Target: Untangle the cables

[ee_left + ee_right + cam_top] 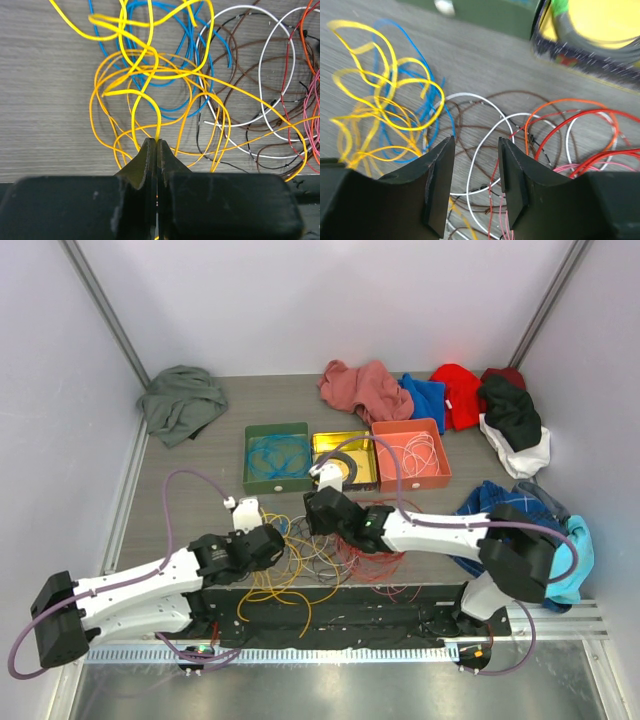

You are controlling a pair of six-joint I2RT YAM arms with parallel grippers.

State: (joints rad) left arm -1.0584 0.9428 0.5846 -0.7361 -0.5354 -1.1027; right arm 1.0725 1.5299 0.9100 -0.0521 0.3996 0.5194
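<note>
Cables: a loose heap (320, 555) lies on the tabletop (200, 490), between the trays and the near edge. The loops overlap, with yellow, orange and blue on the left and white, brown and red on the right.
Yellow cable: one bright strand (159, 122) rises from the left end effector's tips and curls over the orange and blue loops.
Left end effector: (156, 142) sits at the left side of the heap with its jaws pressed together, pinching the yellow cable at the very tips.
Right end effector: (476, 145) hangs over the white and brown loops at the far middle of the heap. Its jaws stand apart with nothing between them. Whether it touches any strand cannot be told.
Trays: three stand in a row just beyond the heap. The green tray (278, 427) holds a blue coil (278, 455), the yellow tray (345, 435) a black ring (340, 472), and the orange tray (408, 424) a pale coil (420, 455).
Clothes: a grey cloth (182, 400) lies at the far left corner. A pile in pink, blue, red, black and white (450, 395) runs along the far right, and more blue fabric (560, 540) lies beside the right arm.
</note>
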